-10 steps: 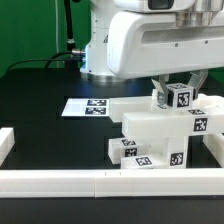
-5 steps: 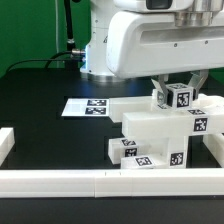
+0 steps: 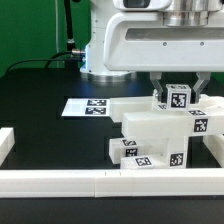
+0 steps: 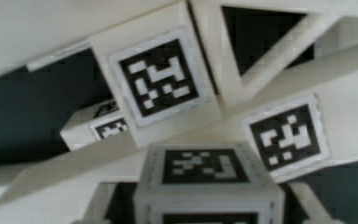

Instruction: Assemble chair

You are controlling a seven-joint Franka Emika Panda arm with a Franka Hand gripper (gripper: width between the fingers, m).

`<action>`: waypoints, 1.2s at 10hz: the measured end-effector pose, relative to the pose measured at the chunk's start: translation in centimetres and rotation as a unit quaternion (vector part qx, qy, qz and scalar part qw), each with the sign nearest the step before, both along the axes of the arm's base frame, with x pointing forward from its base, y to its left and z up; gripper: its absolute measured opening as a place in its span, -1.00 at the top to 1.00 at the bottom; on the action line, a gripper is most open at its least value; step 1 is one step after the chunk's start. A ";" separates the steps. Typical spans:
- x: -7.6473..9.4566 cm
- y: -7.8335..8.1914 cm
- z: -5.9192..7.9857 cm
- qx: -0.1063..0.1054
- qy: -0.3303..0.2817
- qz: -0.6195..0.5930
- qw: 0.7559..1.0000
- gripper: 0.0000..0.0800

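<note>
Black desk (image 3: 40,90); arm (image 3: 150,40) cut off at frame top. Rail (image 3: 60,181) along the 6 o'clock edge. Chair (image 3: 150,135) at 4 o'clock, marker board (image 3: 85,106) at its 9. Hand (image 3: 178,93) clamped on leg (image 3: 179,99) at the chair's 12; fingers plainly visible. Wrist view blurry.

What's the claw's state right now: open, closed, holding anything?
Claw: closed, holding a white tagged chair part between its fingers.

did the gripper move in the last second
Yes. The gripper, holding a chair part, has twisted in place, its slanted body now level with the front rail, without shifting sideways against the marker board.
</note>
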State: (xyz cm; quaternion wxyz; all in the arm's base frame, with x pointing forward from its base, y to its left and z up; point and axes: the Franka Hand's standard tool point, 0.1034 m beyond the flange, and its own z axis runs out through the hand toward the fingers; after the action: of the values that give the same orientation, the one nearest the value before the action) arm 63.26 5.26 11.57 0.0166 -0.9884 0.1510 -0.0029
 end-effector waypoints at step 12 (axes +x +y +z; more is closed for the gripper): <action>0.0 0.2 -0.1 0.015 0.013 -0.279 0.960 -0.21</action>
State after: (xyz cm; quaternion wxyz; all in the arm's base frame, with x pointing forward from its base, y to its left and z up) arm 63.24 5.43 11.45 0.0284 -0.9067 0.4207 0.0078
